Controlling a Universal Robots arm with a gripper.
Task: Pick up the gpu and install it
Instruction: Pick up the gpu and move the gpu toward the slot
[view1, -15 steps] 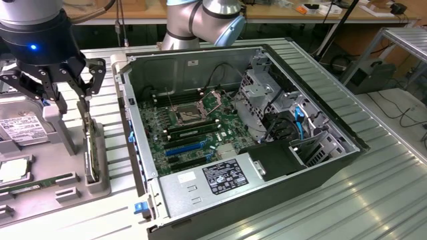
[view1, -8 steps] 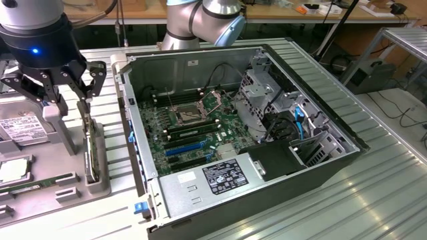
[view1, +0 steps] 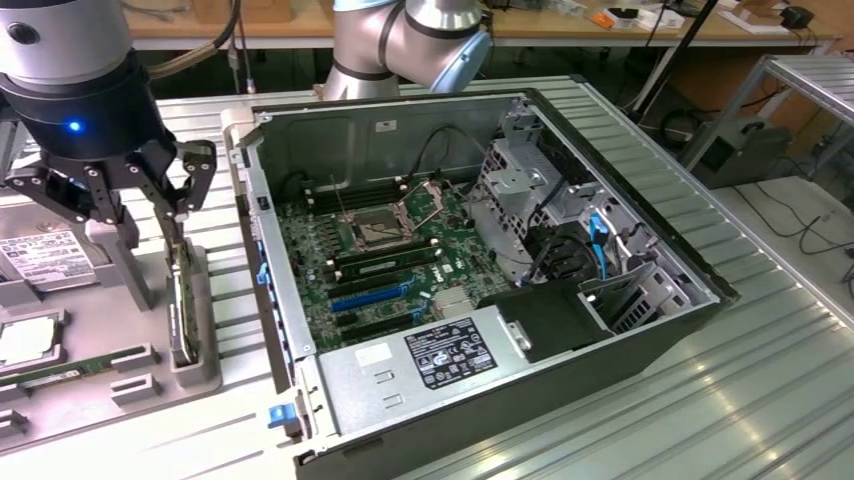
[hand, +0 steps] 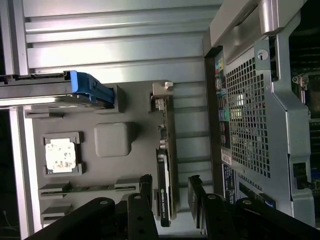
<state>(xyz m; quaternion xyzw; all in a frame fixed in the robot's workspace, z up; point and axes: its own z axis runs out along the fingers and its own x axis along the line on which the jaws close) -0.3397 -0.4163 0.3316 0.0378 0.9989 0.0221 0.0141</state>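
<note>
Gripper (view1: 154, 225) was part open, holding nothing, above the gpu (view1: 184, 305), which stood on edge in a gray tray (view1: 80, 365) beside the open computer case (view1: 627, 180).

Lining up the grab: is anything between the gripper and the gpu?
Nothing visible. The open gripper hangs over the gpu, with its fingers either side of the card, which stands on edge in its grey tray beside the computer case.

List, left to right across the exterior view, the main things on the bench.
Boxy silver hard drive with white label, thin dark gpu card standing on edge, green motherboard, silver metal drive cage.
</note>
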